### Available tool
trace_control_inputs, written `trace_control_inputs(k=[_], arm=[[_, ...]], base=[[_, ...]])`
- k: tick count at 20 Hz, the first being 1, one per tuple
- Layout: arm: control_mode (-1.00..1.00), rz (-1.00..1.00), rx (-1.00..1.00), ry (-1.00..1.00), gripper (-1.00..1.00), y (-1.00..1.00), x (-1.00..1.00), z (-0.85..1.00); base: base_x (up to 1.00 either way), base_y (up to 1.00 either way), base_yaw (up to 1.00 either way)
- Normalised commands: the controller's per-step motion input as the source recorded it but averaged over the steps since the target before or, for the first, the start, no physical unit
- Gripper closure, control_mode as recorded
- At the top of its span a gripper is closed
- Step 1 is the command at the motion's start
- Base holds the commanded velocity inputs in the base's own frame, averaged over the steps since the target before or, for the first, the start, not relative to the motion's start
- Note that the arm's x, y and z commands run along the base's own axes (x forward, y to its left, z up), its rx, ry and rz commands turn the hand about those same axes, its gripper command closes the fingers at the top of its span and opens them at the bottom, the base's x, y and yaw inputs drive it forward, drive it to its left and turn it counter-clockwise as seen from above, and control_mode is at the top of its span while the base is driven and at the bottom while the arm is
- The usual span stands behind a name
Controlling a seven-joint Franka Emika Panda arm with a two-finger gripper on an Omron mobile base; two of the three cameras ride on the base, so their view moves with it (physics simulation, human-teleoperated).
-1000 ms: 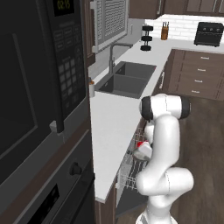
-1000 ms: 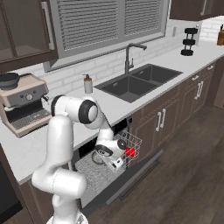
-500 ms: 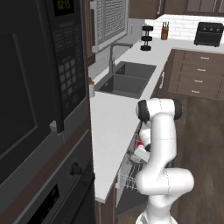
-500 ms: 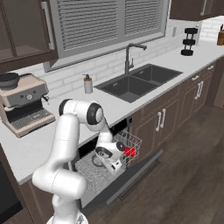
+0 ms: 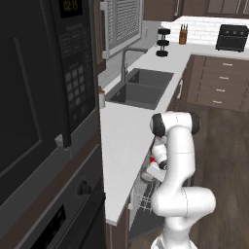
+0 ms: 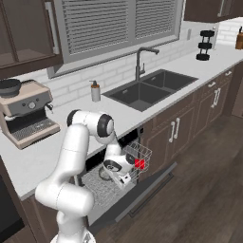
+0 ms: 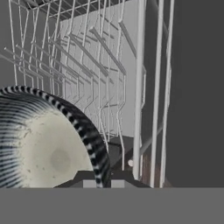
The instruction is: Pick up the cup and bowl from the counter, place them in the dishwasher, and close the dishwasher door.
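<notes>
So the cup (image 6: 139,163) is already sitting in the dishwasher (image 6: 110,189) rack, red against the white wire. The gripper (image 6: 122,178) is down inside the rack too, with the bowl (image 7: 48,144) right up against it. Can't tell if the jaws are clamped on it or parted. Left to do, I'd say: let go of the bowl, back out, then shut the dishwasher door (image 6: 142,194), which hangs wide open.

Arm folded down, hand low in front of its base.

The white arm rises from the base, bends at the dark shoulder joint and doubles back downward. The hand (image 6: 124,176) hangs at about mid-height of the arm, angled forward and down. Whether its fingers are apart or closed cannot be made out.
</notes>
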Motion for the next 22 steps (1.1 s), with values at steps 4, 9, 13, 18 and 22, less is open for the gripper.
trace_control_inputs(k=[4, 9, 13, 18, 22], arm=[[-1.0, 0.0, 0.0, 0.02, -1.0, 0.08, 0.06, -0.12], [-1.0, 0.0, 0.0, 0.03, -1.0, 0.02, 0.0, -0.04], [-1.0, 0.0, 0.0, 0.0, -1.0, 0.0, 0.0, 0.07], [-1.0, 0.0, 0.0, -0.02, -1.0, -0.17, -0.33, 0.6], [-1.0, 0.0, 0.0, -0.04, -1.0, -0.63, -0.52, 0.53]], base=[[0.0, 0.0, 0.0], [0.0, 0.0, 0.0], [0.0, 0.0, 0.0], [0.0, 0.0, 0.0], [0.0, 0.0, 0.0]])
